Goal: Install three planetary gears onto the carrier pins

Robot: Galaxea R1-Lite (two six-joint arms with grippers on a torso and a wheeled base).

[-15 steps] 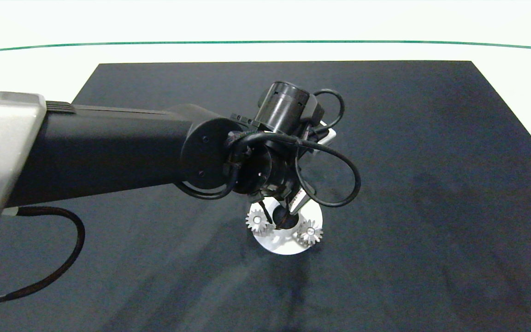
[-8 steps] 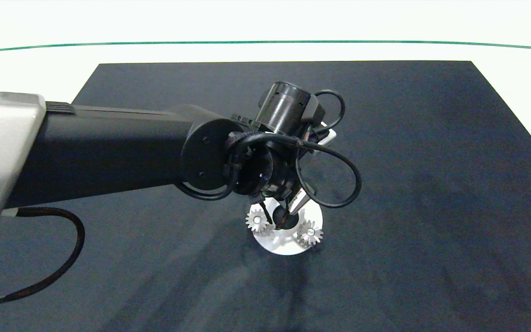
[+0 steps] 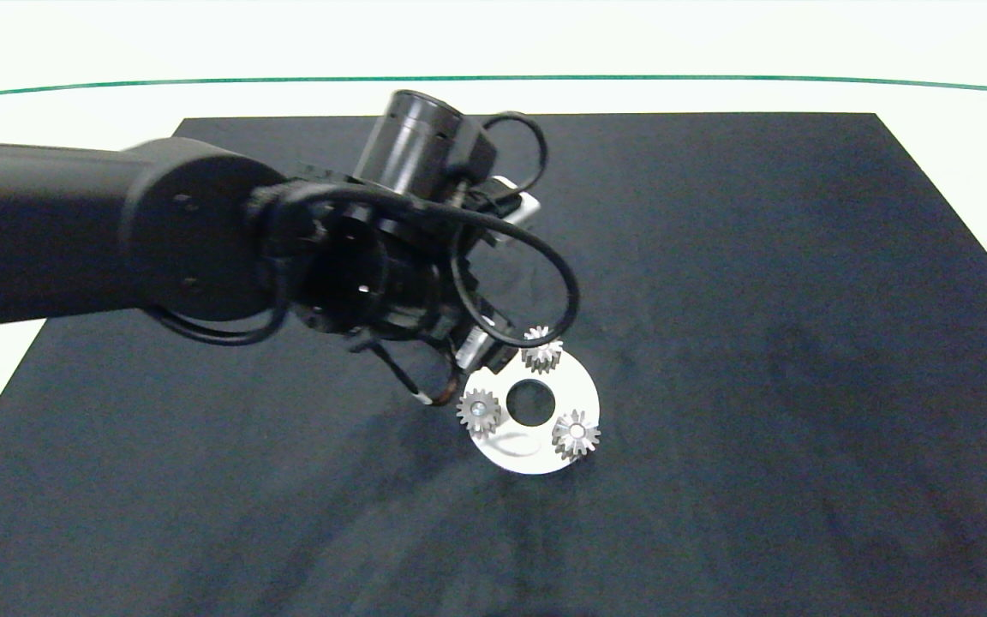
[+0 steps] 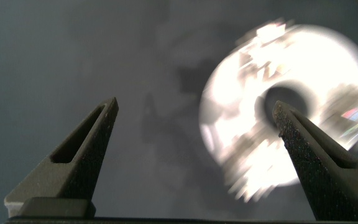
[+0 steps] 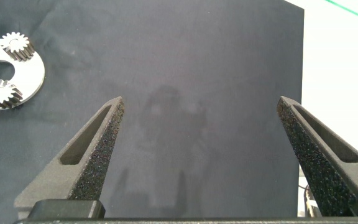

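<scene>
On the dark mat, slightly near of its middle, lies the white disc with its round central hole, and all three planetary gears sit on it, spaced around that hole. One gear is at the far edge of the disc, one gear at the left edge, and one gear at the near right. Each has a pale centre where a carrier pin shows through its hole. The gears are apart from one another and none touches a finger.

Just to the left of the disc hangs the left gripper, reaching in from the left on its dark arm, with a looped black cable arching over the wrist. Its fingers are spread wide and hold nothing; in the left wrist view the disc appears blurred beneath them, closer to one finger than the other.

The right gripper is off to the right, well apart from the disc, above bare mat. Its fingers are likewise spread apart and empty. The right wrist view shows the disc at a distance with two of the gears in sight on it.

The mat lies on a white table.
</scene>
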